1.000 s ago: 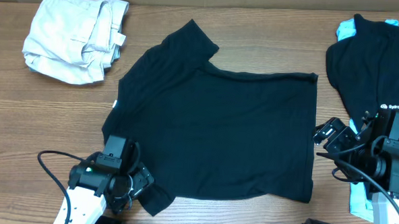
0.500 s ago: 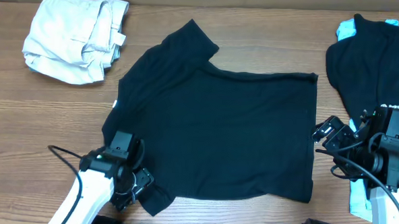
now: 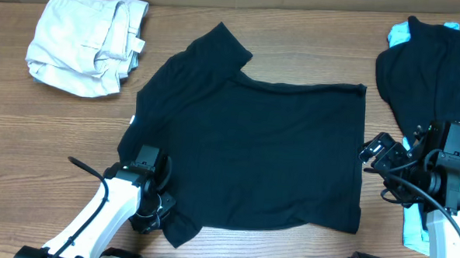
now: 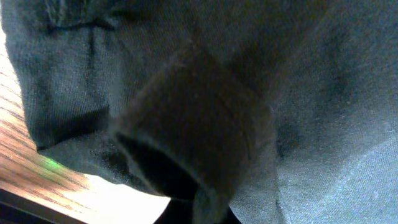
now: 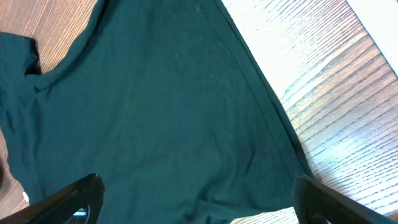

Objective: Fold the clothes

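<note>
A plain black T-shirt [image 3: 268,146] lies spread flat in the middle of the wooden table. My left gripper [image 3: 158,207] sits on its lower-left sleeve, shut on that sleeve. In the left wrist view dark fabric [image 4: 323,93] fills the frame, with a rolled sleeve hem [image 4: 199,124] right at the jaws. My right gripper [image 3: 373,155] hovers at the shirt's right edge, open. In the right wrist view its fingers [image 5: 74,196] stand wide apart over the T-shirt [image 5: 155,106] with nothing between them.
A folded white cloth lies at the back left. A black shirt with a white logo [image 3: 427,75] is heaped at the right on a light-blue garment [image 3: 401,31]. Bare wood [image 5: 336,81] runs beside the shirt's edge.
My left gripper has closed on the sleeve, and it has moved slightly down toward the table. The right arm has hardly moved.
</note>
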You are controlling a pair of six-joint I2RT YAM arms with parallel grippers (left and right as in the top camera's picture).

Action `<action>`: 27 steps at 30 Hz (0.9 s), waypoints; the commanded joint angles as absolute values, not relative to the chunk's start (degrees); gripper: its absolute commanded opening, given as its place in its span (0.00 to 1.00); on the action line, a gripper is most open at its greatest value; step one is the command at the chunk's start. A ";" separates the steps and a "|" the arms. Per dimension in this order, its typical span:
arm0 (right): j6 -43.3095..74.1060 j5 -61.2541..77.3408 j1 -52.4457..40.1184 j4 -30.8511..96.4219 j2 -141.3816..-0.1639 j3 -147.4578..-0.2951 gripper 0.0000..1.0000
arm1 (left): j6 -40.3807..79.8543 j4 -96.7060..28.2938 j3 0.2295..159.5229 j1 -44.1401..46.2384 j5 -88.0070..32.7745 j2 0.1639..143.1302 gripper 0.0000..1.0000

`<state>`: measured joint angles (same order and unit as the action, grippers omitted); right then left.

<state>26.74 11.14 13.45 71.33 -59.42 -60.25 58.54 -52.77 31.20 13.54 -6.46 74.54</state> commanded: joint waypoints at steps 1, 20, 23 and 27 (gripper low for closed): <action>26.55 10.57 13.23 71.16 -59.24 -59.94 1.00 | 58.63 -52.73 31.46 13.80 -8.23 74.78 0.04; 28.23 10.61 13.23 84.31 -59.27 -59.94 1.00 | 33.78 -56.90 66.67 13.80 -6.55 74.78 0.04; 28.88 10.63 13.19 85.49 -59.29 -59.92 0.99 | 33.78 -56.29 71.31 13.80 1.08 74.78 0.04; 30.70 11.64 13.13 85.34 -59.27 -58.00 0.92 | 33.80 -54.72 73.69 13.78 7.81 74.78 0.04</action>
